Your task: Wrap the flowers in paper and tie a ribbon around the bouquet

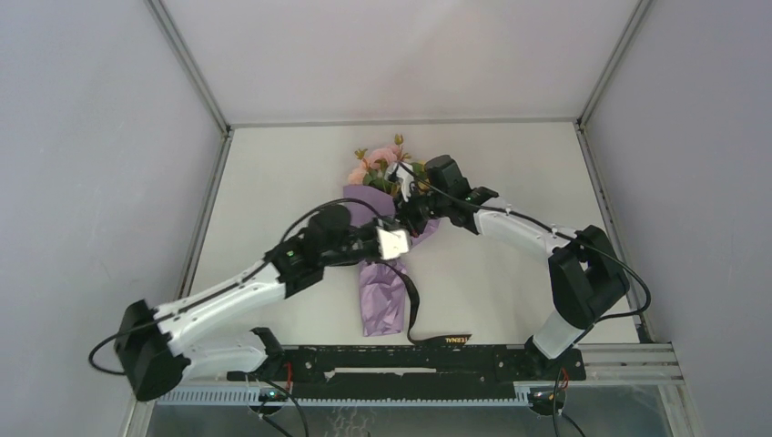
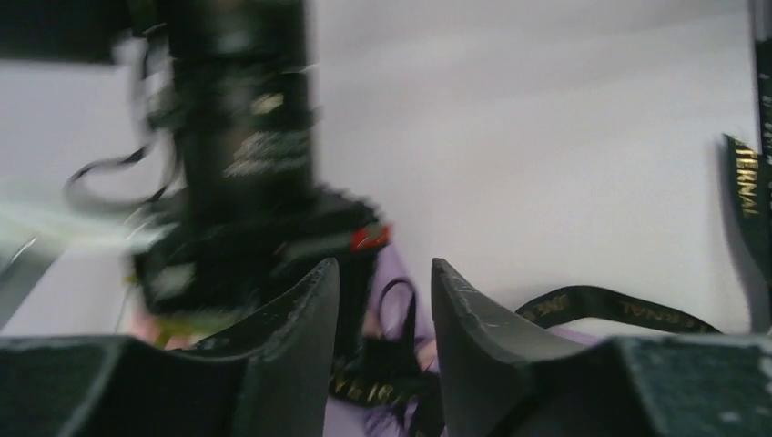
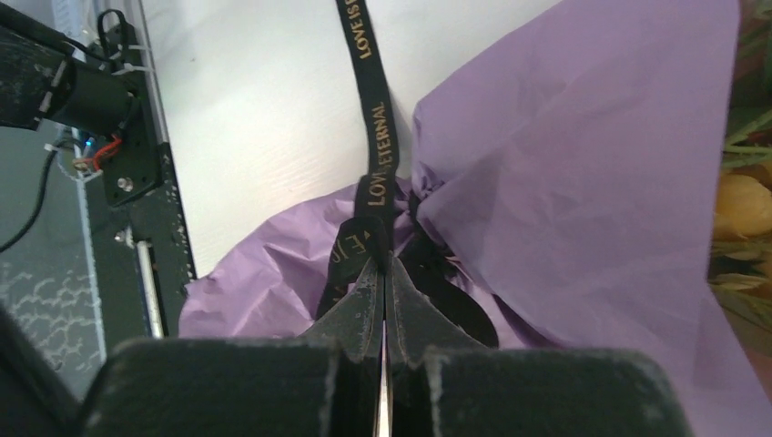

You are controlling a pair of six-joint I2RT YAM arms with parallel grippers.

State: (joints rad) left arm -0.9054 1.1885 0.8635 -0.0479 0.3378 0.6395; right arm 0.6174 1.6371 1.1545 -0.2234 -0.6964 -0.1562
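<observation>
The bouquet lies on the table with the flowers [image 1: 378, 168] at its far end and the purple paper [image 1: 382, 296] narrowing toward me. The dark ribbon [image 1: 414, 305] circles its waist, and a loose end trails to the near edge. My right gripper [image 3: 383, 262] is shut on the ribbon [image 3: 375, 137] right at the waist, against the paper [image 3: 583, 182]. My left gripper [image 2: 384, 273] hovers just left of it in a blurred view. Its jaws stand apart, with the ribbon knot [image 2: 382, 387] beyond them and nothing gripped. Another ribbon length [image 2: 619, 305] lies to the right.
A black rail [image 1: 410, 360] runs along the near table edge, and it also shows in the right wrist view [image 3: 137, 182]. White enclosure walls close the back and both sides. The right arm's black wrist [image 2: 246, 182] fills the left of the left wrist view.
</observation>
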